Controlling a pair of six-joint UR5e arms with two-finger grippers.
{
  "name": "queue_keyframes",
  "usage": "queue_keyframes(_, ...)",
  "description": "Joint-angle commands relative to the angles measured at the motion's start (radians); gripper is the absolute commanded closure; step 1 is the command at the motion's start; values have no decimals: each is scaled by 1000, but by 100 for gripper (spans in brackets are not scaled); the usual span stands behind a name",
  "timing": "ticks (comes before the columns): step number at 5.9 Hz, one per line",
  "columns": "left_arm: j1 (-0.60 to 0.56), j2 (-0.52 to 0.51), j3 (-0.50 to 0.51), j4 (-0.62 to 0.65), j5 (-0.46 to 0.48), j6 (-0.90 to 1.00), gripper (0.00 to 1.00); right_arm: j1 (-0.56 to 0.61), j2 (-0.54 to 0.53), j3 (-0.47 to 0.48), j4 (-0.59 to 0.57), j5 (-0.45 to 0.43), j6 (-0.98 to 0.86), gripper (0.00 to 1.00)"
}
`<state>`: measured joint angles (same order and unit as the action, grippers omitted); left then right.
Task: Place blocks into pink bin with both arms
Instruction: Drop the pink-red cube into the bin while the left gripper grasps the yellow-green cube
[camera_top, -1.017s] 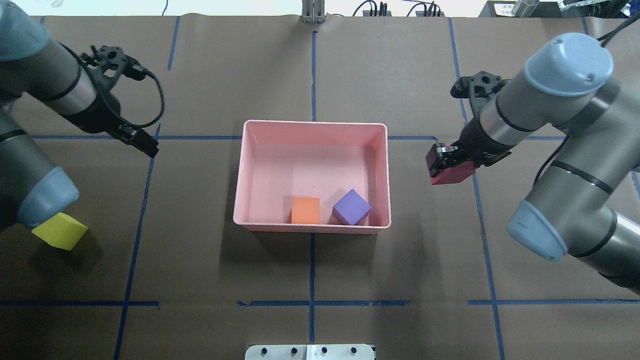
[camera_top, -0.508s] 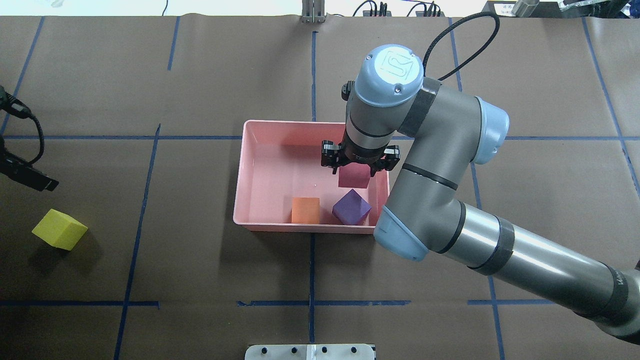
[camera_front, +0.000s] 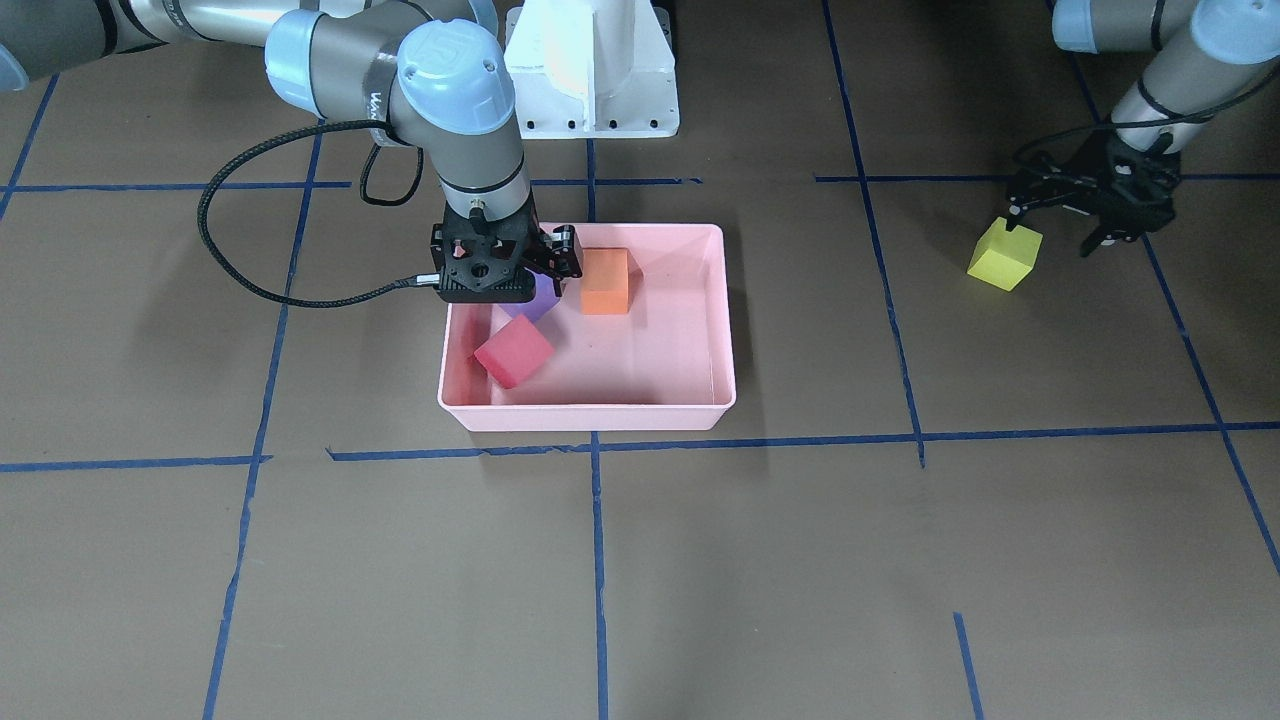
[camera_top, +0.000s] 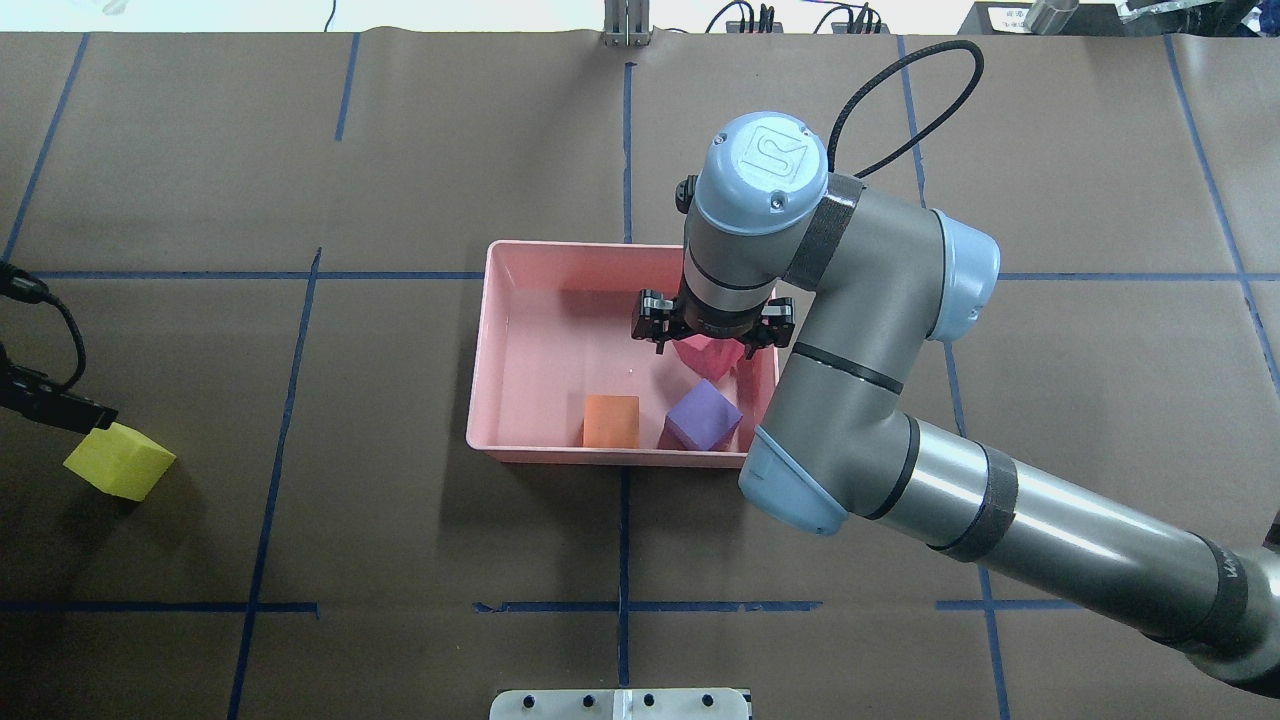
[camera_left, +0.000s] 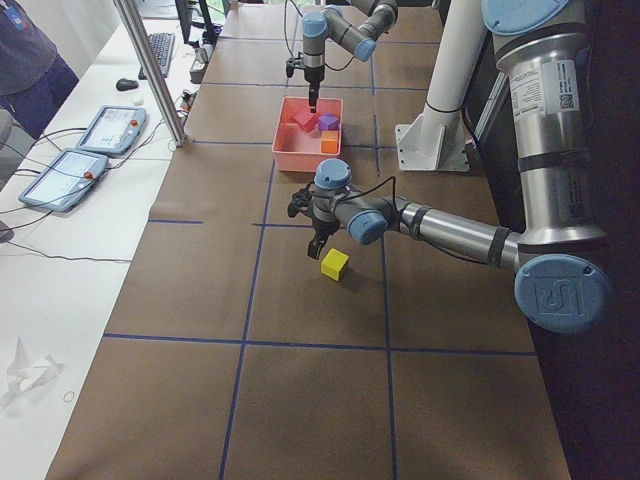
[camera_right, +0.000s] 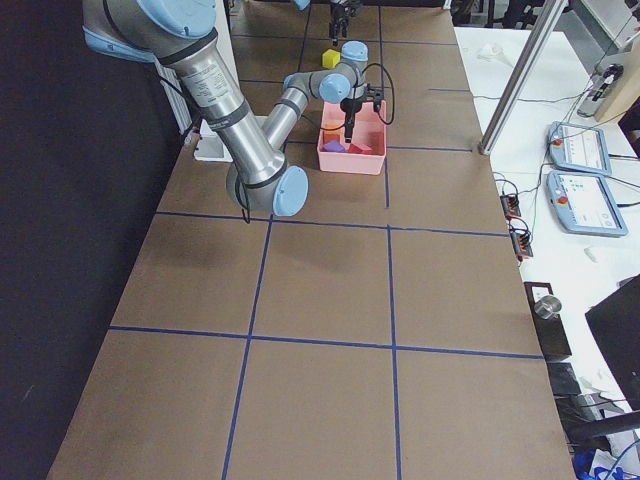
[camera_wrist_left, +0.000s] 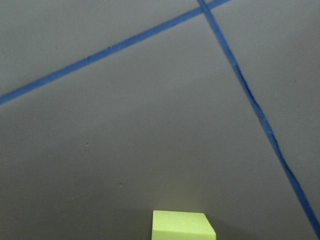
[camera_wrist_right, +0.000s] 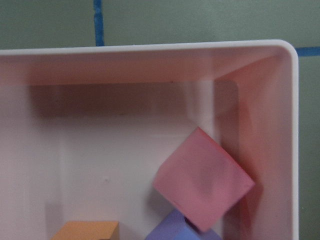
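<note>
The pink bin (camera_top: 481, 350) holds the orange block (camera_top: 611, 420), the purple block (camera_top: 703, 415) and the red block (camera_top: 706, 357). The red block (camera_front: 513, 352) lies tilted by the bin's wall, free of the fingers, and leans on the purple block in the right wrist view (camera_wrist_right: 202, 182). My right gripper (camera_top: 712, 335) hangs open over it inside the bin. The yellow-green block (camera_front: 1004, 254) sits on the table outside the bin. My left gripper (camera_front: 1052, 228) is open just above and beside it. The left wrist view shows this block (camera_wrist_left: 182, 225) at its bottom edge.
The table is covered in brown paper with a grid of blue tape. The white robot pedestal (camera_front: 590, 70) stands behind the bin. The right arm's black cable (camera_front: 230, 260) loops out beside the bin. Tablets (camera_left: 110, 130) lie on a side table.
My right arm swung over the bin with the red block and let it go; the block now lies tilted in the bin. My left gripper moved down close to the yellow-green block.
</note>
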<state>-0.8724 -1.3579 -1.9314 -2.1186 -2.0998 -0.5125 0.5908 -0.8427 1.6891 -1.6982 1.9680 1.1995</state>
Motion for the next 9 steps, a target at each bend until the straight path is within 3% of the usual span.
queue_keyframes(1, 62, 8, 43, -70, 29, -40, 0, -2, -18, 18, 0, 0, 0, 0)
queue_keyframes(7, 118, -3, 121, -69, 23, -43, 0, -3, -45, 37, 2, -1, 0, 0)
queue_keyframes(8, 134, -3, 126, -67, 21, -43, 19, -3, -44, 38, 2, -1, 0, 0)
queue_keyframes(9, 135, -4, 129, -67, 20, -43, 44, -3, -44, 37, 2, -1, 0, 0)
